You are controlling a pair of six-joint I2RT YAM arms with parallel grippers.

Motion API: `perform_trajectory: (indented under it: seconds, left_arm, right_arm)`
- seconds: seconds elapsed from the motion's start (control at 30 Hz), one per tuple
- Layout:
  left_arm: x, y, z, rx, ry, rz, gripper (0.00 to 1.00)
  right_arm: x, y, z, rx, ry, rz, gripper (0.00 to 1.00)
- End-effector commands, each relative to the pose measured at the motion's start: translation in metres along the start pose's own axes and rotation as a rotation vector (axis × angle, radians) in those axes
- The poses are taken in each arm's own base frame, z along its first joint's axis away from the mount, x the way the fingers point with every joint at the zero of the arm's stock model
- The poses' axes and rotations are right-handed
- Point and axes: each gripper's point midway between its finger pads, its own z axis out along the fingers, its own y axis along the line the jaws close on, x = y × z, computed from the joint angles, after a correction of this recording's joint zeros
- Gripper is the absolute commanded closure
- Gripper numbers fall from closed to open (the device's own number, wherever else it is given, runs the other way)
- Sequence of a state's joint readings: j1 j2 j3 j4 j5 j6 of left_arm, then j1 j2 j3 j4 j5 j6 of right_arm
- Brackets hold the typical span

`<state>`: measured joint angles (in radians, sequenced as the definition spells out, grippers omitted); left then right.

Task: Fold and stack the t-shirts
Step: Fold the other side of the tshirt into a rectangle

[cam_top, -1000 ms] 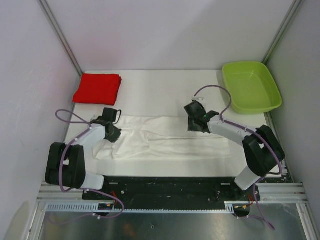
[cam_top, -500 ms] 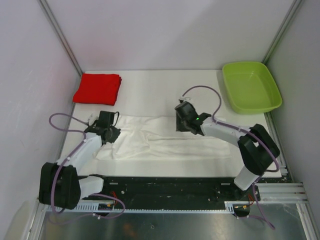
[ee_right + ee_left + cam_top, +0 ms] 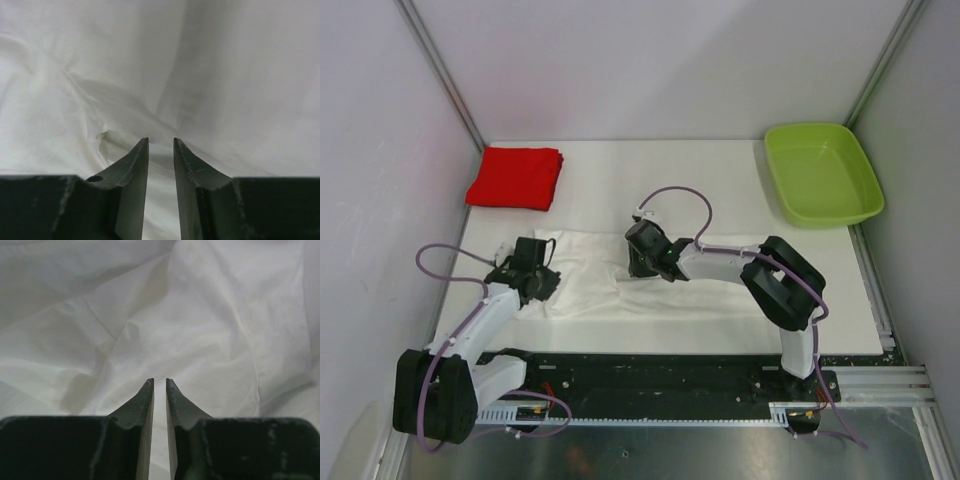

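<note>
The white t-shirt (image 3: 585, 285) lies crumpled across the middle of the table; no print patch shows. It fills the left wrist view (image 3: 200, 315) and the right wrist view (image 3: 235, 75). My left gripper (image 3: 541, 284) is at its left edge, jaws nearly closed above the cloth (image 3: 160, 382). My right gripper (image 3: 633, 267) is over the shirt's middle, jaws closing over a fold of the cloth (image 3: 161, 141). The red t-shirt (image 3: 516, 177) lies folded at the back left, apart from both grippers.
A lime-green plastic tray (image 3: 823, 175) stands at the back right corner. Grey walls close in the left, right and back sides. The right arm stretches low across the table's front middle.
My right gripper has swept left from the right side to the middle. My left gripper has shifted slightly toward the near left.
</note>
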<state>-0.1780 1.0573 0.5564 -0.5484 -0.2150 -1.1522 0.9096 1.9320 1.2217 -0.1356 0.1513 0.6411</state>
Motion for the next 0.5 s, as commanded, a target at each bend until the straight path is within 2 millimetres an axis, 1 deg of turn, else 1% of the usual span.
perform_trajectory:
  seconds: [0.0, 0.13, 0.23, 0.37, 0.47]
  left_arm:
    - [0.004, 0.002, -0.002, 0.005, 0.012, -0.015, 0.81]
    - [0.005, 0.001, -0.004, 0.015, 0.022, -0.012, 0.82]
    - [0.009, 0.001, -0.004, 0.018, 0.037, -0.018, 0.82]
    - [0.015, 0.004, -0.005, 0.021, 0.054, -0.037, 0.82]
    - [0.015, 0.006, -0.007, 0.026, 0.049, -0.051, 0.82]
  right_arm:
    - [-0.035, 0.027, -0.008, -0.038, -0.107, 0.031, 0.70]
    - [-0.050, 0.033, -0.020, -0.045, -0.152, 0.042, 0.73]
    - [-0.057, 0.038, -0.017, -0.047, -0.156, 0.040, 0.73]
    - [-0.045, 0.047, 0.007, -0.057, -0.094, 0.012, 0.75]
    - [-0.030, 0.056, 0.017, -0.065, -0.048, -0.015, 0.77]
